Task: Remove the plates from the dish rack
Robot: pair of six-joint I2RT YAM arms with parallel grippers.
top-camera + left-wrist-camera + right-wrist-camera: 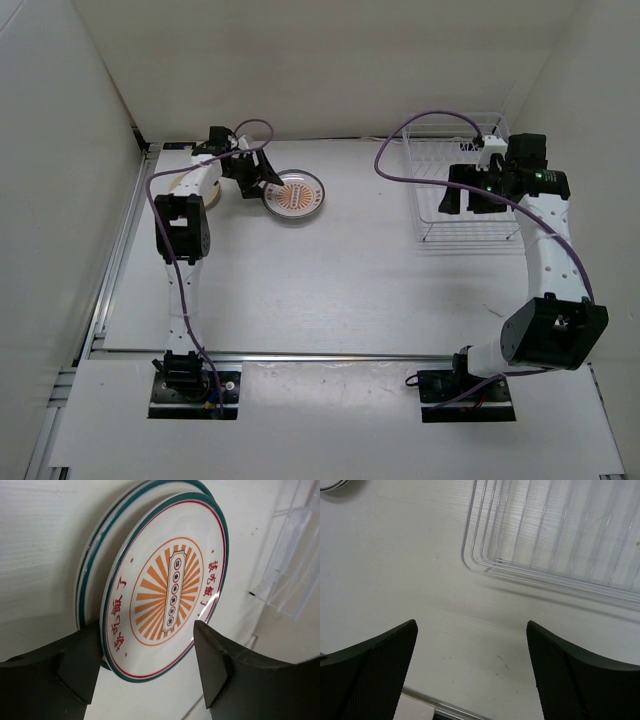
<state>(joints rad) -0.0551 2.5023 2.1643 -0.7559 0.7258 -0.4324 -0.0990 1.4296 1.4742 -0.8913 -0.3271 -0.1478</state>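
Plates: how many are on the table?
3. A round white plate with an orange sunburst centre lies on a second green-rimmed plate, far left; a tan plate peeks from behind the left arm. The right arm partly covers the white wire rack, possibly hiding more.

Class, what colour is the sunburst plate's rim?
Dark green; the plate shows best in left wrist view.

sunburst plate (pixel 165 587) | red Chinese characters on rim, both sides, apparently 該吃飯了 | centre panel print illegible
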